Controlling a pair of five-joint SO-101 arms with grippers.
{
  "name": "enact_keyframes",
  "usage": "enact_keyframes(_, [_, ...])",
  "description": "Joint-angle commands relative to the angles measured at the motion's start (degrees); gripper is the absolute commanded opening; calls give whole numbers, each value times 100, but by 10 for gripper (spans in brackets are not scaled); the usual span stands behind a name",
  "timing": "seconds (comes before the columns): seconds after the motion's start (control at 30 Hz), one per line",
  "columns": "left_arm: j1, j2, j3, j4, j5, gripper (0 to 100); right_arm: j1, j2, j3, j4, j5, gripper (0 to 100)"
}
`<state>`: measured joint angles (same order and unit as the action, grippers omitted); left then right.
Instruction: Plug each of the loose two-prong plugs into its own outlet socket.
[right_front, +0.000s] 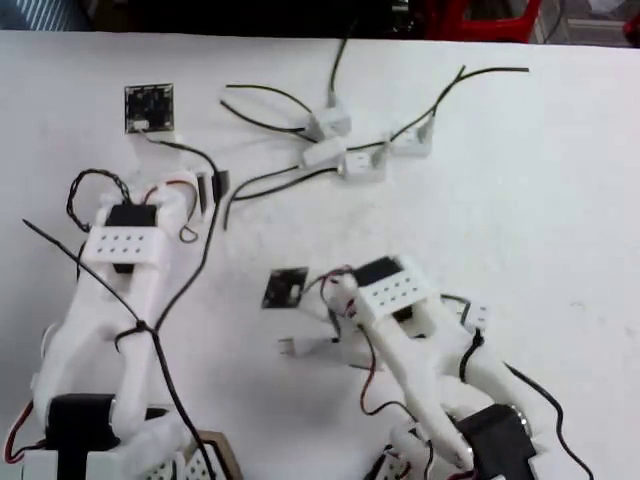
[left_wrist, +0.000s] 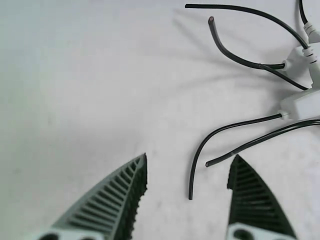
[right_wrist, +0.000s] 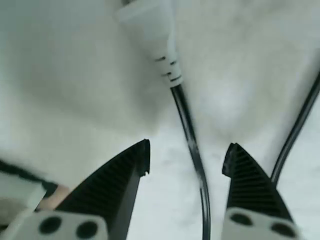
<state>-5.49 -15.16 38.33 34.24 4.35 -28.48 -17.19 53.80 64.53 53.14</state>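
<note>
The right gripper (right_wrist: 189, 145) hangs low over the table (right_front: 560, 250) with its jaws spread wide, pinching nothing. A white plug (right_wrist: 150, 30) lies just beyond its fingertips, long axis roughly in line with the gripper. Its black cord (right_wrist: 192, 150) runs back between the two jaws, touching neither as far as I can see. I'd say the coming move turns on that: a short advance along the cord would put a jaw on either side of the plug body.

The left gripper (right_front: 210, 188), also spread and empty, sits over at the left. The cluster of white plugs and sockets (right_front: 345, 150) lies to its right and a little farther off, nearer this arm than the other. Bare tabletop stretches to the right of the cluster, and loose cord ends trail toward the left gripper.
</note>
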Motion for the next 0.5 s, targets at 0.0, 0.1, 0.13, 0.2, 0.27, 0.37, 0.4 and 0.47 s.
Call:
enact_keyframes(0.0, [4,-22,-62,-18,18,264,-127,-207,141,-752,-352,229])
enact_keyframes(0.1, [4,-22,-62,-18,18,264,-136,-57,132,-778,-369,229])
enact_keyframes(0.13, [4,-22,-70,-18,18,264,-163,66,114,-796,-378,229])
enact_keyframes(0.2, [4,-22,-70,-18,9,264,-277,365,62,-804,-413,229])
enact_keyframes(0.27, [4,-22,-70,-18,9,264,-400,725,-70,-804,-413,224])
enact_keyframes(0.37, [-13,-22,-70,-18,9,264,-470,1156,-316,-804,-422,143])
enact_keyframes(0.4, [-13,-22,-70,-18,9,264,-470,1262,-396,-804,-422,98])
enact_keyframes(0.47, [-13,-22,-70,-18,9,264,-462,1367,-545,-796,-422,10])
